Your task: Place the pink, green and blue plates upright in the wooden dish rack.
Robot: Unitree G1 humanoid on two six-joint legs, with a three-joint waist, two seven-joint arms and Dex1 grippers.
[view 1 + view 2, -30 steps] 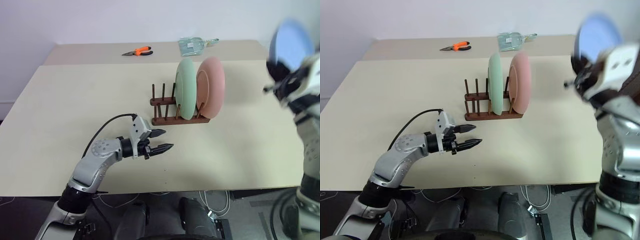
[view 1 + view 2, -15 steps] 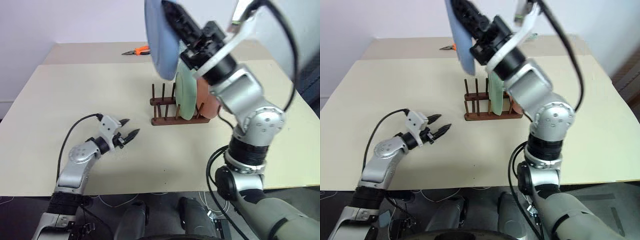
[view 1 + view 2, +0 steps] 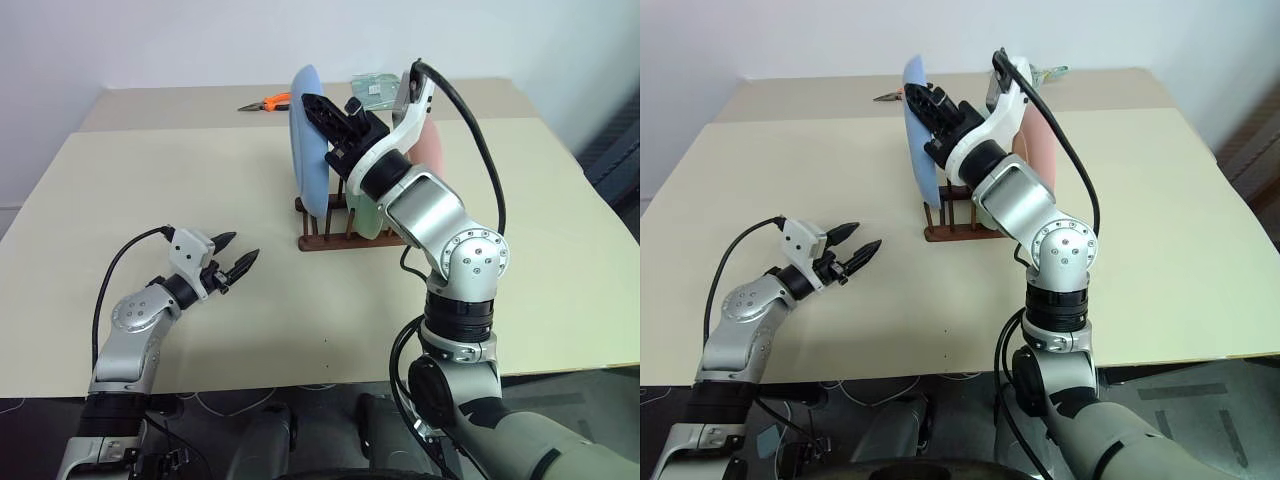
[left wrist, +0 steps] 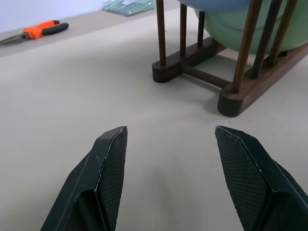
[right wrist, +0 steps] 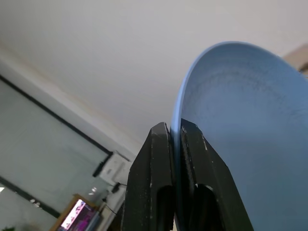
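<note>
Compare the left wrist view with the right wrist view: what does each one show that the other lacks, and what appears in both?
Left wrist view alone: the left gripper with fingers open above the table, the near end of the wooden dish rack, the green plate standing in it, and orange-handled pliers farther off. Right wrist view alone: the right gripper shut on the blue plate's rim, against ceiling and wall. Both share the blue plate, which in the left wrist view is just a sliver above the green one.

Orange pliers [image 3: 268, 101] and a clear packet [image 3: 375, 90] on the far table [image 3: 180, 110]
</note>
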